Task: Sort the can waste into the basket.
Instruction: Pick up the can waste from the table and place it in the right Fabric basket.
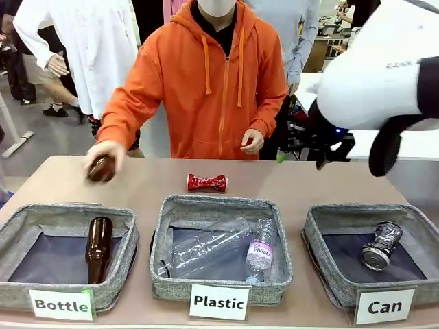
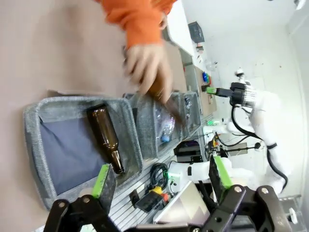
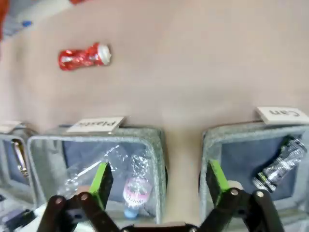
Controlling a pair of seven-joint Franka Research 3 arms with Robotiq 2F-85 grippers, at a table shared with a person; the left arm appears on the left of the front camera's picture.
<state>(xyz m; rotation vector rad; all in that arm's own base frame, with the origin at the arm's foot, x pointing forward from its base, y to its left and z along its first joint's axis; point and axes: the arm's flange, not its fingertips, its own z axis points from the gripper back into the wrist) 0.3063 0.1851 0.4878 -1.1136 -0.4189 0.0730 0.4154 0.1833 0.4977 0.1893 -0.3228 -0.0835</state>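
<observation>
Sitting near-right on the surface (image 1: 288, 181), the Can basket (image 1: 357, 208) holds the silver-grey can (image 1: 381, 247); my right gripper (image 3: 159, 174) and left gripper (image 2: 161, 169) hang spread, empty. The red can (image 1: 207, 182) lies mid-surface: probably light, thin-walled, slippery; I'd pinch its waist.

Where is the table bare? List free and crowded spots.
Free: the table from the red can rightward, beyond the Can basket; the strip between that and the Plastic basket; the Can basket's floor left of the silver can. Crowded: the Plastic basket, and the far left, where a person's hand grips a brown bottle.
</observation>
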